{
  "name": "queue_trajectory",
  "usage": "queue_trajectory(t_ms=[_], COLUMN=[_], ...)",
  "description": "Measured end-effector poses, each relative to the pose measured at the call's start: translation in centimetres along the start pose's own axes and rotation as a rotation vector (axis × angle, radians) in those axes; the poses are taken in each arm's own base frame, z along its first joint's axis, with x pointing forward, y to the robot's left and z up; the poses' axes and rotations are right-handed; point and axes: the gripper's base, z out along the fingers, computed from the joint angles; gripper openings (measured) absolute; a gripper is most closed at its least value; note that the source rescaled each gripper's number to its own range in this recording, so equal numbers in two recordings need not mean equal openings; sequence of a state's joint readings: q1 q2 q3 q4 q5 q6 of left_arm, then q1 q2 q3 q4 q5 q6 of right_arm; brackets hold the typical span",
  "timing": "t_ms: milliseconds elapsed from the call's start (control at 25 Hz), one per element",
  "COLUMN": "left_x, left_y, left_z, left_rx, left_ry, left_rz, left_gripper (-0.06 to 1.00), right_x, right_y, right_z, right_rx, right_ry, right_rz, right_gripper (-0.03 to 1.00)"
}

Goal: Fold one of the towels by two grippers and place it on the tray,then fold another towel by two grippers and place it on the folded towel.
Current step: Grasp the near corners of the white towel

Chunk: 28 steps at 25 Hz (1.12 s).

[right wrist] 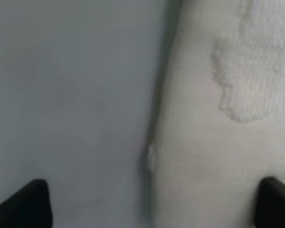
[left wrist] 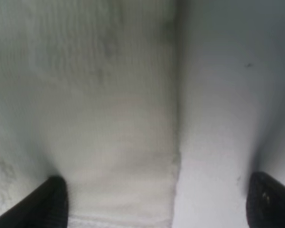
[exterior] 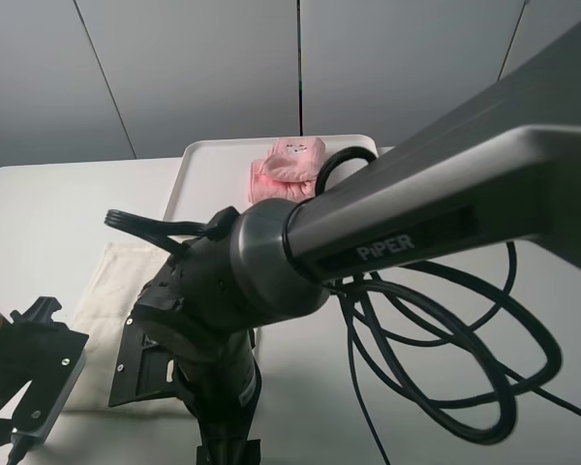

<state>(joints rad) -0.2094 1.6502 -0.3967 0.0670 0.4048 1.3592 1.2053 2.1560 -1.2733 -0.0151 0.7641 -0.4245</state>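
The pale pink towel (exterior: 286, 170) lies folded and bunched on the white tray (exterior: 201, 163) at the back. The cream towel (exterior: 116, 281) lies flat on the table in front of the tray, largely hidden by my right arm (exterior: 271, 262), which reaches across the middle. In the left wrist view my left gripper (left wrist: 161, 204) is open, low over the cream towel (left wrist: 109, 118), its fingers astride the towel's edge. My right gripper (right wrist: 152, 204) is also open and straddles another edge of the cream towel (right wrist: 228, 142). Neither holds anything.
The white table (exterior: 39, 208) extends left of the towel. Black cables (exterior: 445, 339) from the right arm loop over the table's right side. The left arm's wrist (exterior: 34, 368) sits at the front left corner. A grey panelled wall stands behind.
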Motion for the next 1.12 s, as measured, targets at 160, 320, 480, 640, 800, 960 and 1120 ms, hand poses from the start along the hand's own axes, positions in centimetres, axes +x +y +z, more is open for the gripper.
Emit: queue_trajectory(t_ms=[160,320,480,640,800,960,1120], left_x=[0.0,-0.01,-0.01,-0.02,-0.02,-0.03,-0.06], left_y=[0.01,0.01,0.01,0.01,0.01,0.06,0.25], left_z=[0.0,0.0,0.0,0.0,0.01,0.01,0.04], left_rx=[-0.002,-0.001,-0.001,-0.001,-0.001,-0.006,-0.026], left_ry=[0.0,-0.001,-0.001,-0.002,-0.002,-0.003,-0.007], left_rz=[0.0,-0.002,-0.002,-0.005,-0.005,-0.005,-0.002], left_gripper=[0.98,0.98,0.98,0.98,0.98,0.98,0.98], right_x=[0.04,0.04,-0.13,-0.24,-0.29,-0.29,-0.29], right_y=[0.02,0.02,-0.09,-0.21,-0.29,-0.29,-0.29], right_z=[0.03,0.03,0.03,0.03,0.08,0.08,0.08], right_rx=[-0.002,-0.002,0.009,0.023,0.03,0.03,0.03], right_ry=[0.004,0.004,-0.014,-0.027,-0.031,-0.031,-0.031], right_rz=[0.002,0.007,0.035,0.043,0.046,0.048,0.048], right_gripper=[0.92,0.84,0.51,0.23,0.0,0.0,0.0])
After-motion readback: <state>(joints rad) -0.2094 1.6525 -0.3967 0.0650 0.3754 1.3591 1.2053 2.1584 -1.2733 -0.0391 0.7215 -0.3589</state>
